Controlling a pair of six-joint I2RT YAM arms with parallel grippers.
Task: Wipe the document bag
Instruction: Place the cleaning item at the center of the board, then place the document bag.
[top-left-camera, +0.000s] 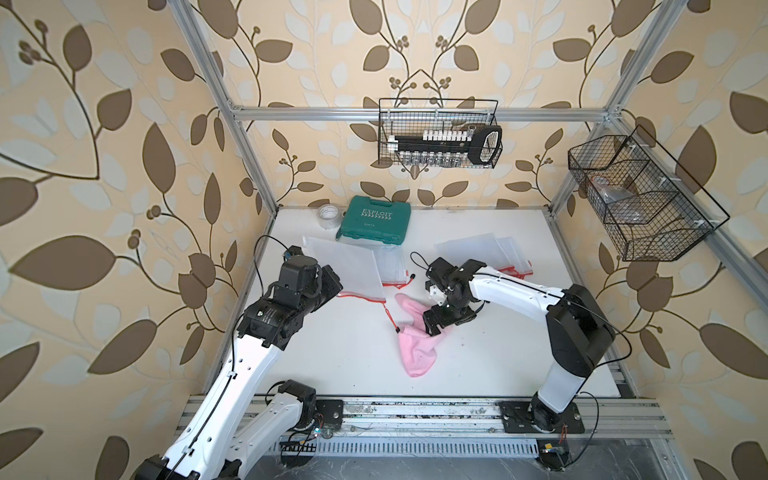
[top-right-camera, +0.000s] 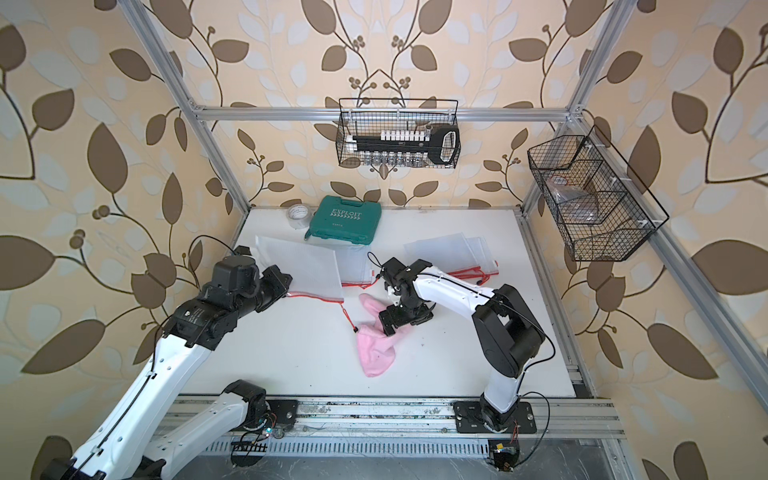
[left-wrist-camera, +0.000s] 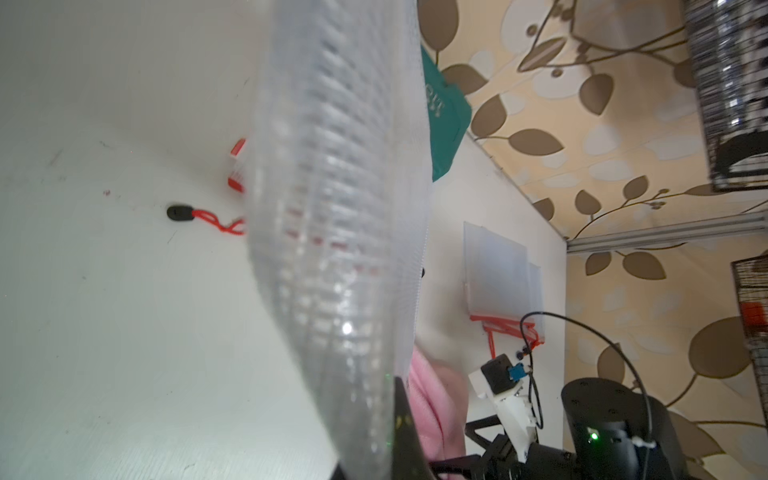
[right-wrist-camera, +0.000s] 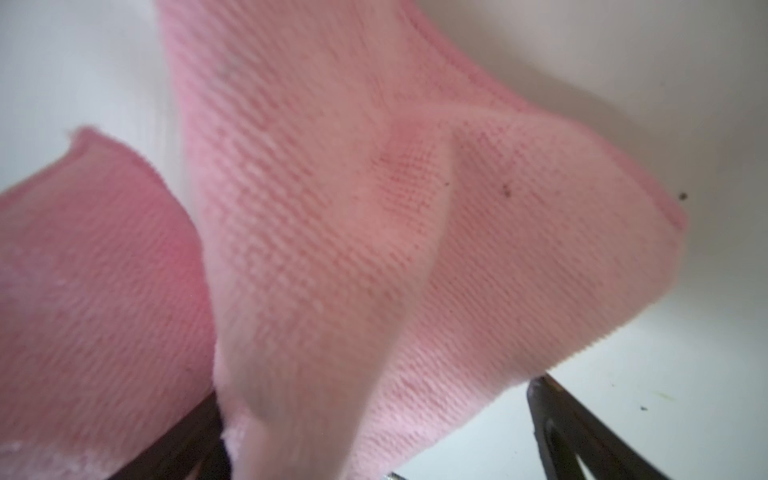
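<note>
Document bag (top-left-camera: 351, 266), clear mesh with a red zipper edge, lay left of centre in both top views (top-right-camera: 307, 266), just below the green case (top-left-camera: 374, 220) and partly over a second bag (top-left-camera: 392, 268). I had my left gripper (top-left-camera: 334, 286) clamped shut on its lower left corner, right by the zipper edge. In my left wrist view the mesh (left-wrist-camera: 340, 208) curved up close to the lens, with one dark finger (left-wrist-camera: 405, 424) pressed against it.

From the bag's lower right corner a red zipper cord (top-left-camera: 388, 316) ran down to a black tab that touched the edge of the pink cloth (top-left-camera: 415, 353). That cloth lay crumpled on the white table (top-left-camera: 332, 365), a little below centre frame.

My right gripper (top-left-camera: 440, 324) sat over the upper part of the cloth, jaws standing wide apart. In my right wrist view the cloth (right-wrist-camera: 332, 208) filled most of the picture, draped between my fingers (right-wrist-camera: 557, 415). One finger was bare beside the fabric and the other half covered by it. I could not see any pinch on the cloth.

Further bags (top-left-camera: 478, 249) lay in a loose pile at centre right, behind my right arm. A tape roll (top-left-camera: 329, 215) stood just left of the green case, at the back edge of the table.
</note>
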